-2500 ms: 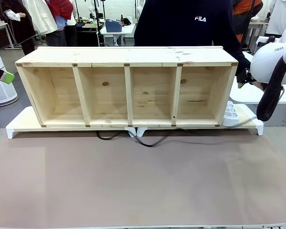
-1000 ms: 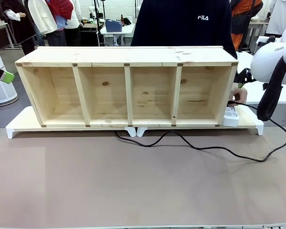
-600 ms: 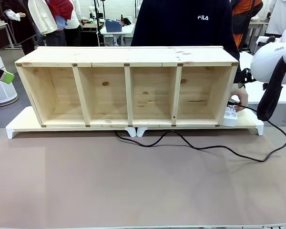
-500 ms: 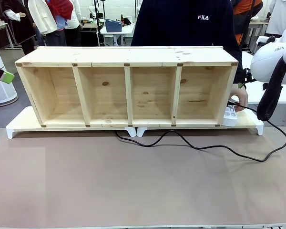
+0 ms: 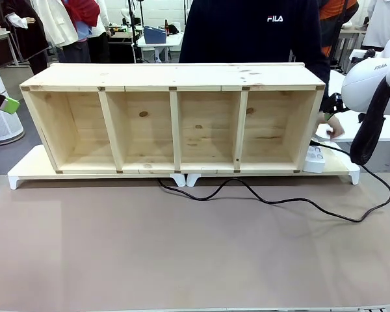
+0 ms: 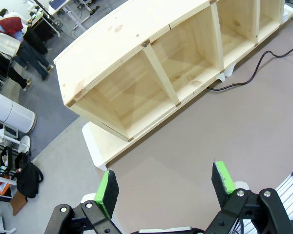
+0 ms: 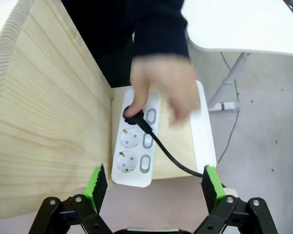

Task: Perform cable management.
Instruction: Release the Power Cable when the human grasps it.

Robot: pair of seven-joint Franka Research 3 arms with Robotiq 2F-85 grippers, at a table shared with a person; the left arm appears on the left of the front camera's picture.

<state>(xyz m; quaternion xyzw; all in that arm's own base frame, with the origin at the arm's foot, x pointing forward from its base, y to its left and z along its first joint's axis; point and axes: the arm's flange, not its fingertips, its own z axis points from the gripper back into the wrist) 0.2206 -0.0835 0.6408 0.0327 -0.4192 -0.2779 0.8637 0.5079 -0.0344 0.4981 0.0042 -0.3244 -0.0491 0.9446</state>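
Pads (image 7: pixel 96 187) of the right gripper (image 7: pixel 153 187) stand wide apart at the bottom of the right wrist view, with nothing between them. Above them lies the white power strip (image 7: pixel 136 156). The cable (image 5: pixel 273 200) is plugged into its top socket, and a person's blurry hand (image 7: pixel 163 92) is right there. In the front view the cable snakes over the brown table (image 5: pixel 182 260), low in the middle and right. Behind it stands the wooden shelf (image 5: pixel 172 120). The left gripper (image 6: pixel 166 183) is spread wide too, holding nothing.

The thin black cable (image 5: pixel 292 200) snakes loosely across the table, its plug (image 7: pixel 134 115) seated in a socket
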